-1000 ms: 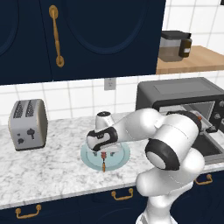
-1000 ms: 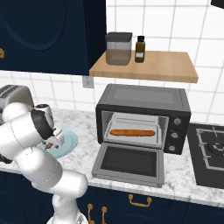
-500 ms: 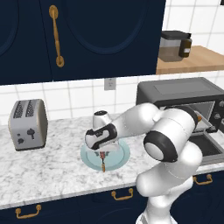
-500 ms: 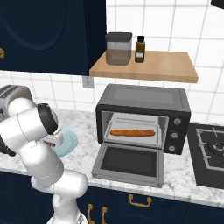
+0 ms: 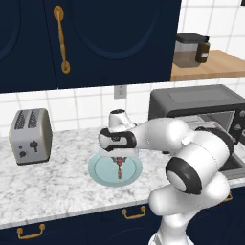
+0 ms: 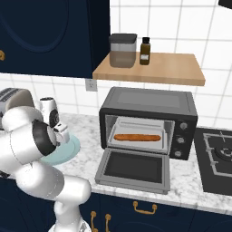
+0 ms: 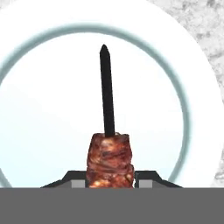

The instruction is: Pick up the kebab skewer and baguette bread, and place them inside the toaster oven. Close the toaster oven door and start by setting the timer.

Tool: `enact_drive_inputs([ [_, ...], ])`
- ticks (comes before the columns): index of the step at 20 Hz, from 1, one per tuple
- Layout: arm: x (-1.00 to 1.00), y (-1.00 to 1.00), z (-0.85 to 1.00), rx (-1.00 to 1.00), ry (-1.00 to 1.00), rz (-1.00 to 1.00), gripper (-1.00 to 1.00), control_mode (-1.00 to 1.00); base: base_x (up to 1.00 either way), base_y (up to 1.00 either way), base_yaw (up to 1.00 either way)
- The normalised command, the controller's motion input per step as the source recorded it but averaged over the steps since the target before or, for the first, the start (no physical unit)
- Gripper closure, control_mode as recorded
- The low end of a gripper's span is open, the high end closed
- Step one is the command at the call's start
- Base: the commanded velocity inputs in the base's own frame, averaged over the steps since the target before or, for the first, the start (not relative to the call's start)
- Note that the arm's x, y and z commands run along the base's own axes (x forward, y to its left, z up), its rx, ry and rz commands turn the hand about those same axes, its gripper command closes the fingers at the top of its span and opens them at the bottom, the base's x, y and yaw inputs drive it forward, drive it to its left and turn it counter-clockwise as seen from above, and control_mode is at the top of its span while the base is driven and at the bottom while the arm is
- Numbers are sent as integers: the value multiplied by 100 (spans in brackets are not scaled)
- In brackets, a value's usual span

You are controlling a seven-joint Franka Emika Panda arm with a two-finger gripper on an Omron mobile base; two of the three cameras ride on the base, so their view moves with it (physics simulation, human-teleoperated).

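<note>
Toaster oven (image 6: 149,124) standing on the marble table (image 6: 186,174), below a wooden shelf (image 6: 156,69). Toaster oven door (image 6: 134,169) dropped fully open, flat over the table. Baguette bread (image 6: 137,137) lying lengthwise on the rack inside. Three knobs (image 6: 181,139) stacked down the oven's right side. Pale blue plate (image 6: 68,148) left of the oven, partly hidden behind the white arm (image 6: 28,140). Canister (image 6: 123,50) and dark bottle (image 6: 144,51) side by side on the shelf. Stovetop (image 6: 219,156) at far right.

Marble counter (image 5: 57,184) with toaster (image 5: 30,135), plate (image 5: 103,173), toaster oven (image 6: 149,123).
</note>
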Motion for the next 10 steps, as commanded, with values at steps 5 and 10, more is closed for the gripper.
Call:
enact_drive_inputs([
  [5, -39, -65, 31, 2, 0, -23, 100, -100, 0, 0, 0],
  [10, -48, -46, 66, 2, 0, -31, 100, -100, 0, 0, 0],
])
